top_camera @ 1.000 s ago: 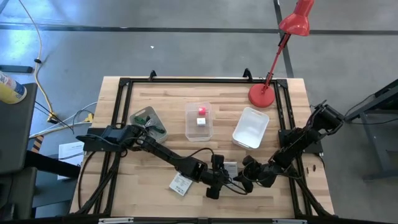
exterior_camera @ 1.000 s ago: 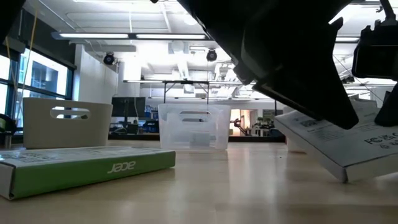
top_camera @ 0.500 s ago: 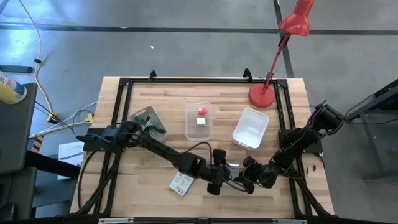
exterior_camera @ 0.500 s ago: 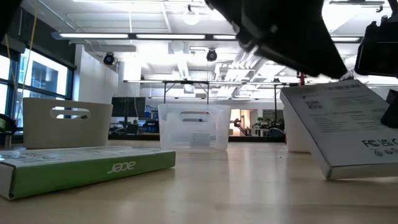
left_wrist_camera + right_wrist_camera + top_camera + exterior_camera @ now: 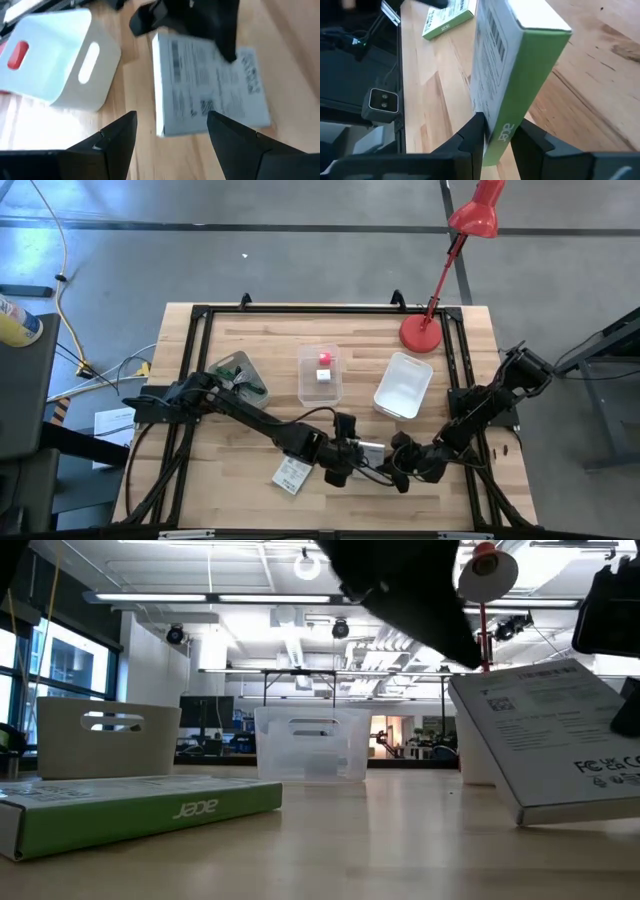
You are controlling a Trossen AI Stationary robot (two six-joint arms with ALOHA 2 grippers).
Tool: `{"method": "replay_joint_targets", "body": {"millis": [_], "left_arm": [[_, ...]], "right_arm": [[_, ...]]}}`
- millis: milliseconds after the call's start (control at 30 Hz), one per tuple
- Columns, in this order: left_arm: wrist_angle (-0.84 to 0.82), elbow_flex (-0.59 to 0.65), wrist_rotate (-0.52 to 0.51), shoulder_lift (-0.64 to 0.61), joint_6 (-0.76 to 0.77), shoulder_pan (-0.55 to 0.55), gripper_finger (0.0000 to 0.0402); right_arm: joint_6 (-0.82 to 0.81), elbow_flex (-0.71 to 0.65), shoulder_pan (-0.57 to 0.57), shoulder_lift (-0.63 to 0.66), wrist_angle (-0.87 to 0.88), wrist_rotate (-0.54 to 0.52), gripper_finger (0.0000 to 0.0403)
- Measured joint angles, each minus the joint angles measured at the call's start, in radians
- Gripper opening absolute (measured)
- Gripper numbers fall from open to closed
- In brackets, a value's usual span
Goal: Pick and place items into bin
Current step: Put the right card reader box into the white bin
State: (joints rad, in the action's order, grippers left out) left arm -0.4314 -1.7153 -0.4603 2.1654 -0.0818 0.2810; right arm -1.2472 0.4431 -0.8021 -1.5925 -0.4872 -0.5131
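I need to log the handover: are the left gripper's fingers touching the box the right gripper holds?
Apart. In the left wrist view, both left fingers stand open with bare table between the left-hand one and the box.

Left gripper [image 5: 340, 450]: drawn back from the boxed packet [image 5: 555, 745], jaws apart. Packet: raised from a low slant to a steeper tilt, clamped by the right gripper [image 5: 497, 131].

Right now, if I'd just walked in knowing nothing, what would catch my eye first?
Probably the two dark arms meeting at the table's near edge, where the right fingers clamp a tilted green-and-white box. The left fingers hover open beside it. Behind, a red lamp stands at the far right corner.
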Motion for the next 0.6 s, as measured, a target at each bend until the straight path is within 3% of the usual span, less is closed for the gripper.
{"method": "replay_joint_targets", "body": {"millis": [400,600], "left_arm": [[-0.226,0.0,-0.048,0.0,0.085,0.001,0.0232],[-0.325,0.0,-0.101,0.0,0.165,0.001,0.0232]], "right_arm": [[0.061,0.0,-0.009,0.029,-0.02,-0.036,0.008],[0.138,0.0,-0.009,0.081,-0.014,-0.079,0.0043]]}}
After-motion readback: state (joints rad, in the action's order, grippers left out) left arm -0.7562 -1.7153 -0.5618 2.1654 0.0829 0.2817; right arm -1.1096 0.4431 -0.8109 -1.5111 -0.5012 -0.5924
